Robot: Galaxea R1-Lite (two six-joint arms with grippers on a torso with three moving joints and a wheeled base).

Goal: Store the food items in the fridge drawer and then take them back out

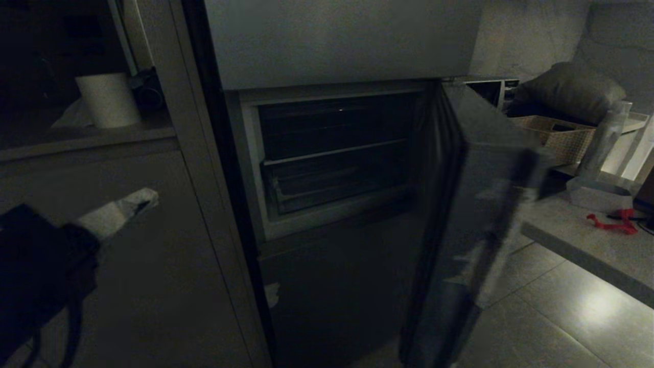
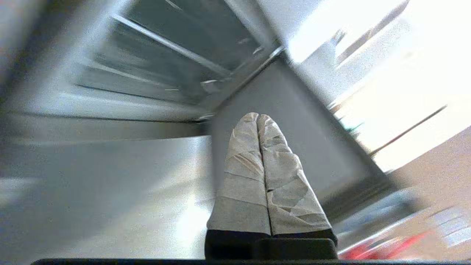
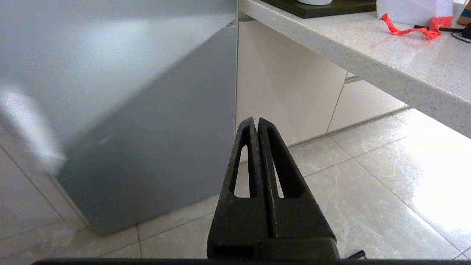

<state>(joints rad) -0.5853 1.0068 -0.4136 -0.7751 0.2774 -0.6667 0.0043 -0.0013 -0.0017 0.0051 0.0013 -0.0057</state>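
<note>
The fridge's middle compartment stands open. Inside it, the fridge drawer [image 1: 337, 191] sits pushed in as the lower bin, under a darker bin. No food items show in any view. My left gripper [image 1: 148, 197] hangs left of the fridge, in front of the cabinet panel. Its tape-wrapped fingers [image 2: 243, 154] are shut on nothing and point toward the open compartment [image 2: 165, 62]. My right gripper [image 3: 256, 120] is shut and empty, low above the floor tiles beside the fridge door; it is outside the head view.
The open fridge door [image 1: 475, 204] swings out to the right of the compartment. A stone counter [image 1: 587, 245] to the right carries a thin red strap scrap [image 1: 613, 221] and a wicker basket [image 1: 562, 135]. A white roll [image 1: 107, 99] stands on the left shelf.
</note>
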